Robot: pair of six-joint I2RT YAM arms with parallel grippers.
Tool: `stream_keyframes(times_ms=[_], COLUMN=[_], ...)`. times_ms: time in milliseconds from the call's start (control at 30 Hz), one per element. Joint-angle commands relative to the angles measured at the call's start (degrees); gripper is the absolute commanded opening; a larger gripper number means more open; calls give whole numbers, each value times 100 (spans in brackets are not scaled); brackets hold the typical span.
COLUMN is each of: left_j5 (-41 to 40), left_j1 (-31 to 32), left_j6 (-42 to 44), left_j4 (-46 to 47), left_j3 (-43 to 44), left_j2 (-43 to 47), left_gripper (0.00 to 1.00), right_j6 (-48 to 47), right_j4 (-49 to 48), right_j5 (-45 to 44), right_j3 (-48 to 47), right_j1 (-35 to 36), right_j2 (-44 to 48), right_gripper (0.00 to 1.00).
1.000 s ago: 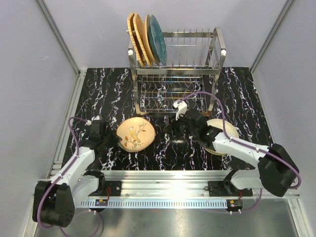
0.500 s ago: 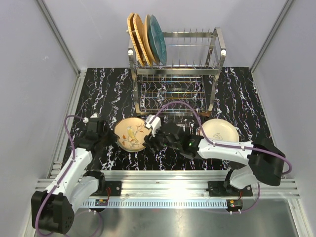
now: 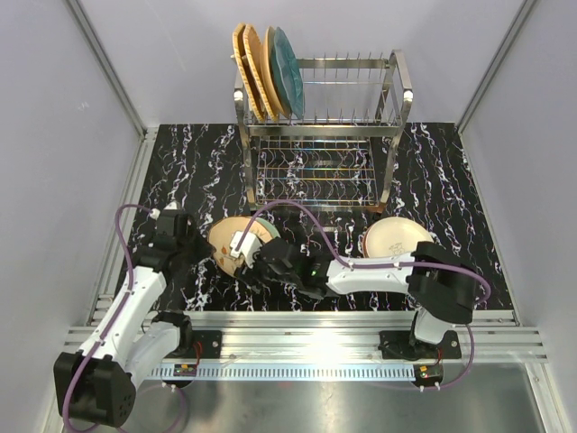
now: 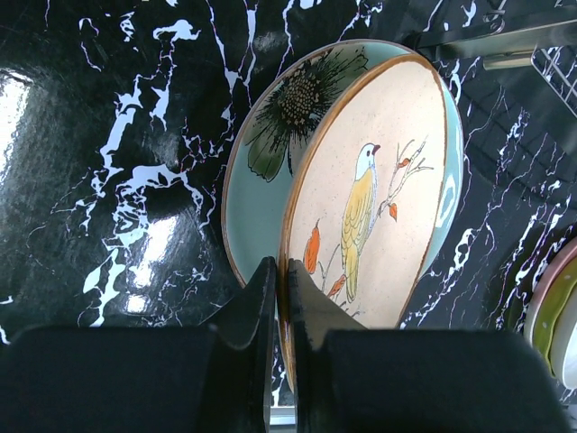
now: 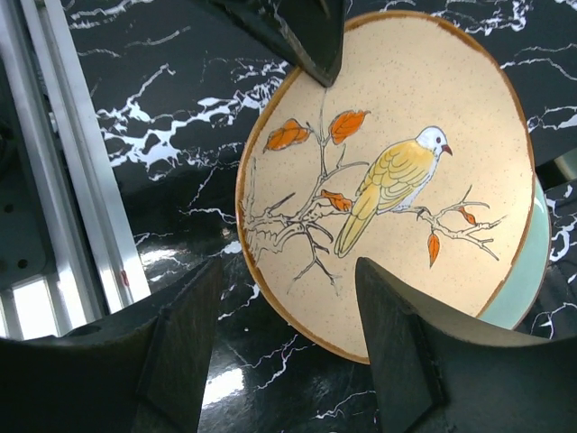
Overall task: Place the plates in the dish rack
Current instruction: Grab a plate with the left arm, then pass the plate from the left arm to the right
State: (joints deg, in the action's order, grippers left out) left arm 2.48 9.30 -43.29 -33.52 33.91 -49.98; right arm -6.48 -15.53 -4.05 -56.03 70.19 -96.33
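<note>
Plates lie in two spots near the grippers. The left gripper (image 4: 281, 271) is pinched tight on the rim of the bird plate (image 4: 379, 198). That plate tilts up off a pale teal flower plate (image 4: 261, 171), which lies flat on the black marbled table (image 3: 180, 171) just beyond those fingers. The right gripper (image 5: 287, 280) stands wide, with the bird plate's opposite rim showing in the gap between its fingers; whether the pads touch it I cannot tell. To the right of the right fingers, well apart, a cream plate (image 3: 397, 236) tops a small stack. Far beyond both grippers, the dish rack (image 3: 325, 135) holds orange woven plates (image 3: 245, 72) and a teal plate (image 3: 287, 68) on edge at its left end.
</note>
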Motion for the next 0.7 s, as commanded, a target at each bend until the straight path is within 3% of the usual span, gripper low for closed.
stream_keyframes(times_ms=[0, 333, 533, 667], left_j5=[183, 209, 262, 244], left_j1=[2, 2, 2, 2], left_j6=[128, 66, 75, 84], left_j4=[109, 161, 91, 3], left_j3=[344, 362, 502, 581], left_j2=[84, -12, -21, -3], left_gripper=[0, 0, 0, 0], right_j6=[-161, -345, -371, -468], right_j4=[-354, -380, -64, -258], right_j5=[-192, -605, -1781, -2424], right_j3=[-294, -672, -1252, -1314], right_j1=[47, 425, 469, 487], right_j2=[-166, -789, -1369, -1555], right_gripper=[67, 67, 63, 55])
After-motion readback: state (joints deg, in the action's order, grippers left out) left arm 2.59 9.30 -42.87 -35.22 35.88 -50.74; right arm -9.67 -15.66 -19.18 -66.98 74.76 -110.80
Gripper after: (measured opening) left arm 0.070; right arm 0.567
